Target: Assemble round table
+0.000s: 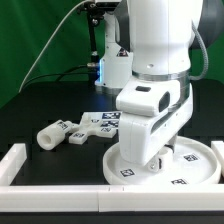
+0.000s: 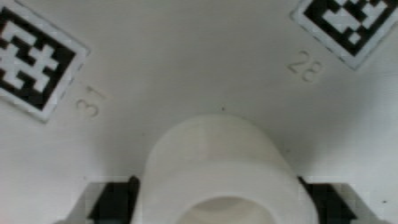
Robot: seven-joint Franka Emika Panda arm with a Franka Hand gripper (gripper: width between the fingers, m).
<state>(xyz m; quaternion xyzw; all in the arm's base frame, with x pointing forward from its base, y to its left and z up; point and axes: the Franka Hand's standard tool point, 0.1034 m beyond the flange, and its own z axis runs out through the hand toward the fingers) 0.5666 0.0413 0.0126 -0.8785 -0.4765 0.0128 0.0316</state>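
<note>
- Gripper (image 2: 217, 200) jaws are clamped on the leg (image 2: 214, 160), one dark pad (image 2: 116, 200) on each side. Pads and the leg's near end are cut off by the frame edge.
- Leg is over the disc (image 2: 196, 70), between two tags. Can't tell if they touch.
- Exterior view: arm body blocks jaws and leg. Disc (image 1: 192, 158) is partly covered, near the wall (image 1: 60, 186).
- Base (image 1: 72, 132) lies at the disc's 9 o'clock, apart from it. Its shape is hard to read.

Bright even light; wrist view soft w/ leg (image 2: 217, 165) blurred up close.
</note>
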